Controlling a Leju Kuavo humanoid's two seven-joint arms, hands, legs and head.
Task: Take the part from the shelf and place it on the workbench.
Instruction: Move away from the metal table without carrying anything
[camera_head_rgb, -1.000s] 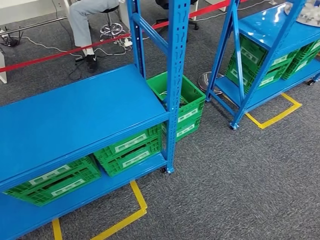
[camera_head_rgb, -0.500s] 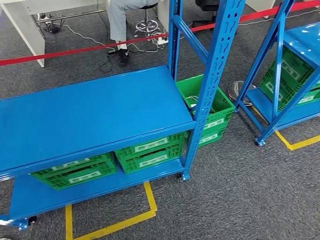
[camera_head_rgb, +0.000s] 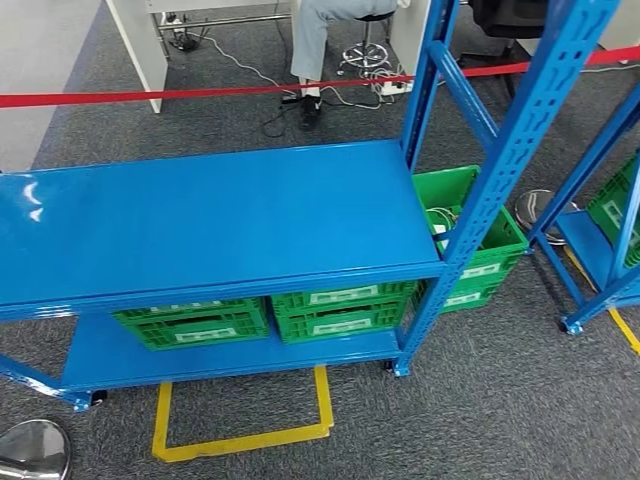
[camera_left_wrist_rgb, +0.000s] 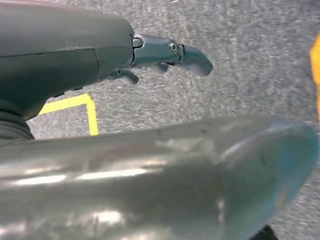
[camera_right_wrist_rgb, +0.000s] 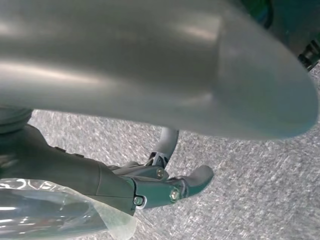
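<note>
My right hand (camera_right_wrist_rgb: 113, 182) hangs over grey carpet, thumb stretched out. A part in clear plastic wrap (camera_right_wrist_rgb: 56, 212) lies against its underside, so the hand appears to hold it. My left hand (camera_left_wrist_rgb: 158, 52) also hangs above the carpet, its fingers apart and nothing in them. The head view looks at a blue rack (camera_head_rgb: 226, 215) whose middle shelf is bare. No workbench is in sight.
Green crates (camera_head_rgb: 332, 310) stand on the rack's bottom shelf, and another green crate (camera_head_rgb: 483, 250) stands on the floor beside its right post. A second blue rack (camera_head_rgb: 604, 240) is at the right edge. Behind a red tape (camera_head_rgb: 189, 95) a person sits on a stool. Yellow floor marks (camera_head_rgb: 241, 440) lie before the rack.
The camera has turned left: the whole scene has slid right, the second rack is nearly out of the picture, and a white desk leg has come in at the top left.
</note>
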